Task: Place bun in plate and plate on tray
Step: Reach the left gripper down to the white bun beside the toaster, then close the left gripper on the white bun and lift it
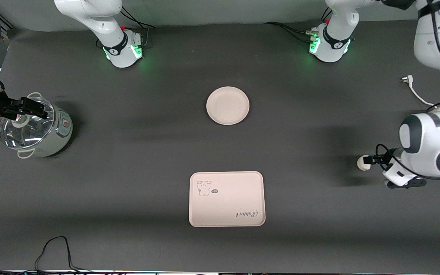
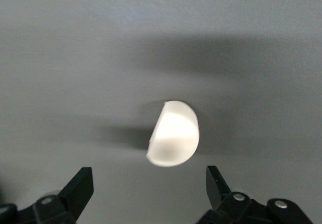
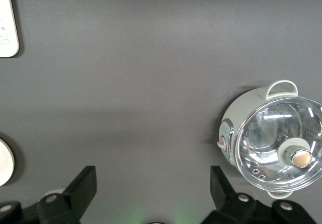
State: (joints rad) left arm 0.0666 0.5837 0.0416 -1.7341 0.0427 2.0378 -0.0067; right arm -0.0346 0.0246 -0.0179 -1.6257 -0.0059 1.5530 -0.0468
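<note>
Nearest the camera lies the tray (image 1: 226, 199), bare; the plate (image 1: 227, 105) sits farther off. Left gripper (image 1: 372, 160), fingers apart, fronts the bun (image 1: 363, 163) for pickup. Right gripper (image 1: 33, 107), fingers apart, waits over bare table between the pot (image 1: 36, 128) and the plate.

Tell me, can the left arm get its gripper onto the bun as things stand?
Probably yes. The left gripper is open and already right by the bun, which lies alone on the bare table at the left arm's end, with nothing between the fingers and it.
</note>
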